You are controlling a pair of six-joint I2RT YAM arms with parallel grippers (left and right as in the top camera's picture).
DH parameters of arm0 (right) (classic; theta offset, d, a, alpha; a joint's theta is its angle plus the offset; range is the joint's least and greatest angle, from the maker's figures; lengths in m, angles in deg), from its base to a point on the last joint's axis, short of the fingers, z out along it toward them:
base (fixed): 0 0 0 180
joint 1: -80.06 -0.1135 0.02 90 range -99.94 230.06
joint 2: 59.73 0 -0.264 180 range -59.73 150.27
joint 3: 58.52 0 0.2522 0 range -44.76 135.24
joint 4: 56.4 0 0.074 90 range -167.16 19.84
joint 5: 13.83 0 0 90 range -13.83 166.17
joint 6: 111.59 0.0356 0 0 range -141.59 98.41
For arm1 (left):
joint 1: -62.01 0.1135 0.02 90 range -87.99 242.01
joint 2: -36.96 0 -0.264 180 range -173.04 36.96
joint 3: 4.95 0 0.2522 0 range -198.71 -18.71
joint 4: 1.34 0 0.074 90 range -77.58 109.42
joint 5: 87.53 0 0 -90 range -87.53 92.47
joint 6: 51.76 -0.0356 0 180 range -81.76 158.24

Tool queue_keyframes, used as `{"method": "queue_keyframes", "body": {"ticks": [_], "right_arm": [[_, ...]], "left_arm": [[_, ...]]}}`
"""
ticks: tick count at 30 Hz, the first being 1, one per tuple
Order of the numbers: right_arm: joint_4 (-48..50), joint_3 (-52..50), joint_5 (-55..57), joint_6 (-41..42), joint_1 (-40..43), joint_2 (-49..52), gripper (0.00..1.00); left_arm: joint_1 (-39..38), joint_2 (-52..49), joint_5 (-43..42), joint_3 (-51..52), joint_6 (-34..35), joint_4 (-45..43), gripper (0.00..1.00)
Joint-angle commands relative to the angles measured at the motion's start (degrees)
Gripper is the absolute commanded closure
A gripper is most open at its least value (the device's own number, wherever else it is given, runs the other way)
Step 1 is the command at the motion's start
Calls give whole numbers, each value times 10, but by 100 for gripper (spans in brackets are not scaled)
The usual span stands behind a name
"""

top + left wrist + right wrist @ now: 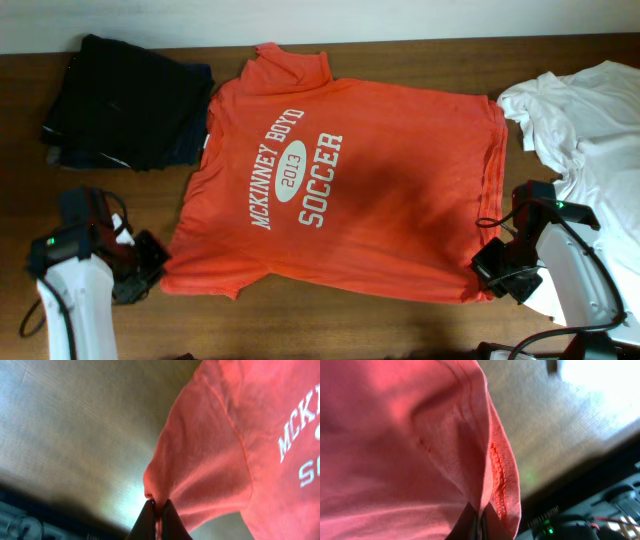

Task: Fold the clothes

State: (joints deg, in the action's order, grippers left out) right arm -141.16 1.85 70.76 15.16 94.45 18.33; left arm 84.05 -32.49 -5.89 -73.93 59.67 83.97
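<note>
An orange-red T-shirt (380, 190) with white "McKinney Boyd Soccer" lettering lies spread flat across the wooden table (400, 325). My left gripper (155, 264) is at the shirt's near left corner. In the left wrist view the gripper (158, 506) is shut on a pinch of orange fabric (215, 465). My right gripper (487, 268) is at the near right corner. In the right wrist view that gripper (481, 514) is shut on the shirt's stitched hem (497, 475). A plain white T-shirt (590, 130) lies crumpled at the right edge.
A pile of dark folded clothes (130, 100) sits at the back left, touching the orange shirt's edge. The white shirt lies just behind my right arm. Bare wood shows along the front edge between the two arms.
</note>
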Motion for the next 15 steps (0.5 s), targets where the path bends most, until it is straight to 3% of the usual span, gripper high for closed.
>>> {"method": "queue_keyframes", "body": {"ticks": [1, 7, 11, 15], "right_arm": [[-18, 9, 7, -5, 4, -3, 96], [-49, 9, -8, 12, 4, -70, 96], [-45, 69, 16, -7, 4, -83, 96], [0, 112, 16, 1, 4, -80, 96]], "left_arm": [[-2, 106, 12, -14, -3, 28, 99], [-2, 193, 26, -14, 21, 116, 96], [-2, 140, 25, -21, 25, 23, 99], [-2, -5, -47, -25, 25, -76, 99]]}}
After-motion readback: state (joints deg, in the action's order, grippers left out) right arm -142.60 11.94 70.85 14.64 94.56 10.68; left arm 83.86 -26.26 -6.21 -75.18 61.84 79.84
